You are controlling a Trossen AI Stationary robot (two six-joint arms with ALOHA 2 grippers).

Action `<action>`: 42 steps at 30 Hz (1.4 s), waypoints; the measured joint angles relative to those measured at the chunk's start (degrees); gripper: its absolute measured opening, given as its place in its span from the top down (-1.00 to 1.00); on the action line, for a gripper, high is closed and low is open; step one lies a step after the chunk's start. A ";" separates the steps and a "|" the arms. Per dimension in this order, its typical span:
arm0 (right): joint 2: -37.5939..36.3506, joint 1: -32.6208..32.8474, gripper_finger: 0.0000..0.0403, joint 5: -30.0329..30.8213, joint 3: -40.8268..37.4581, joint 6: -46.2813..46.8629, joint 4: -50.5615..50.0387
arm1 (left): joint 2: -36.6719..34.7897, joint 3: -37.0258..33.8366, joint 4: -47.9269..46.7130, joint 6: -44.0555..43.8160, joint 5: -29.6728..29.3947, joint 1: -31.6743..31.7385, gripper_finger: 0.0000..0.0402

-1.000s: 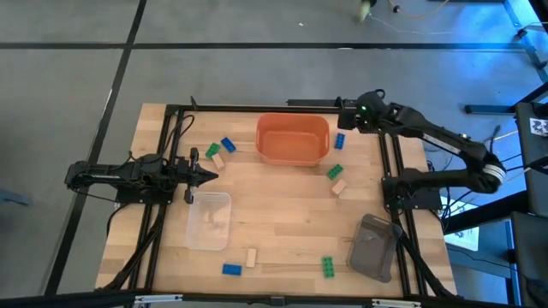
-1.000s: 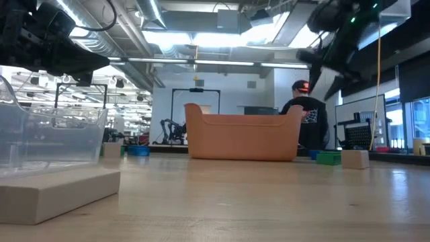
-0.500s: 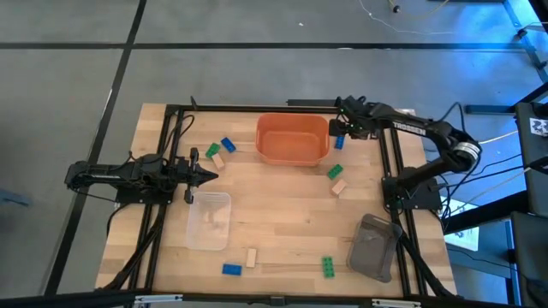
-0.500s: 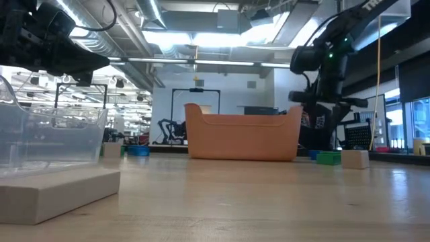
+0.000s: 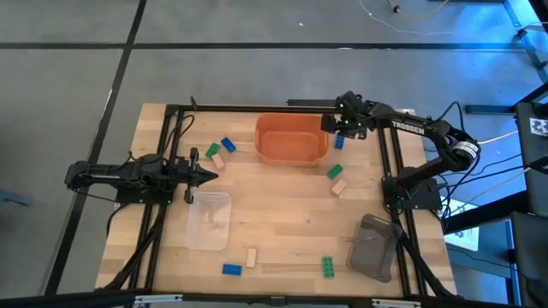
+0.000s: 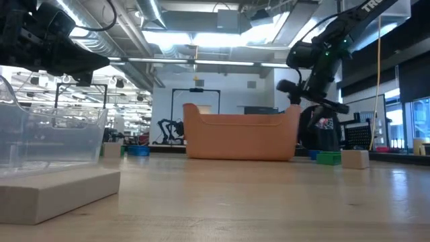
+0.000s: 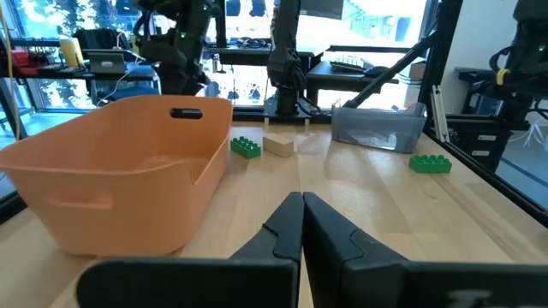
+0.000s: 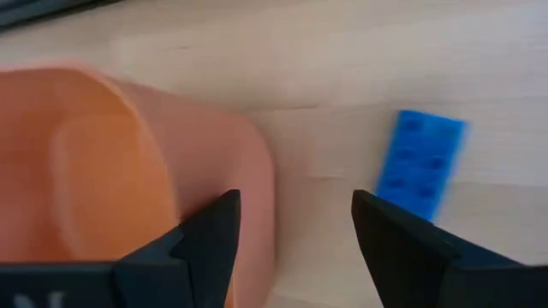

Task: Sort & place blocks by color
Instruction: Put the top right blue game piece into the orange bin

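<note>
Right claw (image 5: 330, 125) open at orange bin (image 5: 291, 139) rim, blue block (image 8: 420, 163) beside

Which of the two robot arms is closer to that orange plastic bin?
The right. The right gripper, open, hovers at the orange plastic bin's right rim, beside a blue brick. The left gripper, shut, waits away to the bin's left.

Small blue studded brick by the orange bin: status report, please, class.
Right pincer open, above table between orange plastic bin and small blue studded brick. Brick flat on wooden table, ungrasped. Left pincer shut, idle at left edge. Bin wall close beside pincer.
</note>
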 joint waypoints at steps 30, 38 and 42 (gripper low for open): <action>7.59 2.39 -0.12 21.27 0.02 1.88 -6.70 | 0.00 0.00 0.00 0.00 0.00 0.00 1.00; 10.35 2.98 -0.12 21.21 0.02 3.39 -5.95 | 0.00 0.01 0.00 0.00 0.00 0.00 1.00; 12.28 3.37 -0.12 21.28 0.02 5.41 -5.74 | -0.01 0.02 0.00 0.00 0.01 0.00 1.00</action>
